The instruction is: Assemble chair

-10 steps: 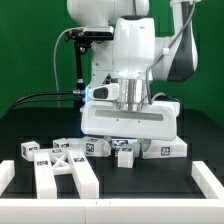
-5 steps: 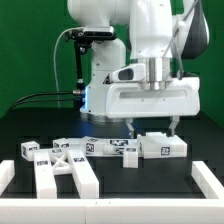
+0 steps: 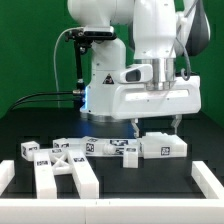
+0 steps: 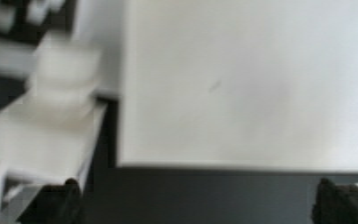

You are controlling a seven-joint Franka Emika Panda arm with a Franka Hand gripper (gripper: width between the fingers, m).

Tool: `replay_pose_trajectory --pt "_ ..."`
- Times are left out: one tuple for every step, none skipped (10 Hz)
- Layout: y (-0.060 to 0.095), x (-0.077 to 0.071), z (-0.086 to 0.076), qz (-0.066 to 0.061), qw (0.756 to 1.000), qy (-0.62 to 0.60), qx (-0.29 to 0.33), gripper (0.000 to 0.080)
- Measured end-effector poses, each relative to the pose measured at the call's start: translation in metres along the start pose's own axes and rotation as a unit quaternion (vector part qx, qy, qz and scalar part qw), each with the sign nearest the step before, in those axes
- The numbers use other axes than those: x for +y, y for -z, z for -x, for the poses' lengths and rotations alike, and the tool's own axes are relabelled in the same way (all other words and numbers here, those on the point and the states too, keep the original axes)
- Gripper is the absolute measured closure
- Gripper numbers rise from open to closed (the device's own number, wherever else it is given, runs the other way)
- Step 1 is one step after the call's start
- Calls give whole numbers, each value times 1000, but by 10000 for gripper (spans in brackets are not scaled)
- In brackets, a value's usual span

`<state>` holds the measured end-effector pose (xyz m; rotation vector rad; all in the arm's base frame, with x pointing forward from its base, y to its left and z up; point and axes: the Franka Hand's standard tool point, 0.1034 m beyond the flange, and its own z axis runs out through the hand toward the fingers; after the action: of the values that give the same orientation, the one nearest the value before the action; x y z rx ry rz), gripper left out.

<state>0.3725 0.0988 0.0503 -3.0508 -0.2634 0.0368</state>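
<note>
Overhead, fingers [image 3: 135,124] spread wide above a white chair block [image 3: 163,146], loose pieces [image 3: 95,146] alongside.

Exterior view: low, frontal, mid-range, facing the arm [image 3: 150,40] at 12 o'clock across the table [image 3: 25,125]. Wrist view: close, looking down past the pincer [image 4: 202,200]. Shared: several chair parts [image 3: 162,146].

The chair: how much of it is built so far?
Nothing looks joined yet: the small white pieces lie loose in a row, the big frame in front of them. The open end effector hovers over the block at the exterior view's right, holding nothing. All the joining is left.
</note>
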Motion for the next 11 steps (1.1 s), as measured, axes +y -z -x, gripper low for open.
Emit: replay_pose_trajectory --pt "2 -4 4 -3 1000 -7 -5 151" --pt "2 -5 8 -2 1000 -10 -5 151" --pt "1 -3 6 -2 1000 -13 -5 151" --pt "0 -3 7 -2 1000 -14 -6 151" --pt "-2 -2 10 -3 1000 -23 -13 151" --pt "-11 -2 25 -10 997 -54 -51 151" --pt "-16 -6 36 -10 994 -82 -71 151" --pt "-19 -13 46 -6 992 -98 -82 151" --pt "-21 -18 51 -1 991 -104 -85 151" --pt "-21 -16 50 -1 991 -102 -84 151" --pt "-21 -15 50 -1 991 -104 -84 151"
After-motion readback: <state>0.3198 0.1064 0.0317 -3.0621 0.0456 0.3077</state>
